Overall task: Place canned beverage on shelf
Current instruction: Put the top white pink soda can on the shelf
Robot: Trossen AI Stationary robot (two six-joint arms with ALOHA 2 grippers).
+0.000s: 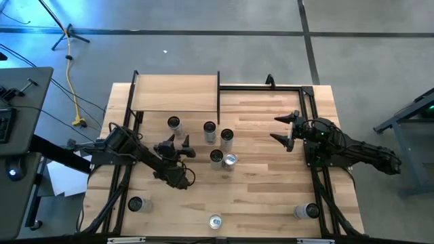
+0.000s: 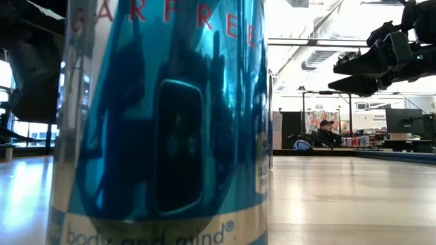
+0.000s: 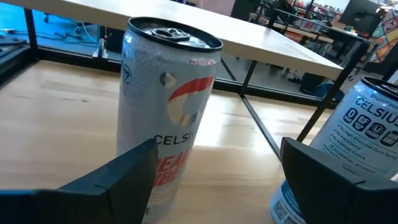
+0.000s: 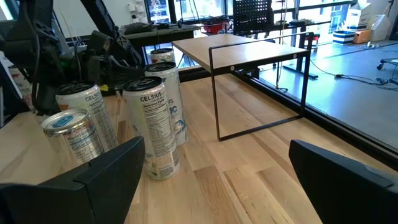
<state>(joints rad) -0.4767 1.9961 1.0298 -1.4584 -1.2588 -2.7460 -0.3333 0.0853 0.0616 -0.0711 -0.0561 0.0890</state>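
Several cans stand on the table [image 1: 271,196] beside the raised shelf [image 1: 175,93], whose board is bare. The left gripper [image 1: 182,146], fingers spread wide, faces the white can [image 1: 174,123] nearest the shelf, apparently lining up a grasp. The right gripper [image 1: 287,130] waits wide open.

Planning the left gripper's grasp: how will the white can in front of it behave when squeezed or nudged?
The white can is tall and slim, so a high nudge would probably tip it. Its smooth wall may slip between the left gripper's open fingers. Its tab looks unopened, so likely full and firm.
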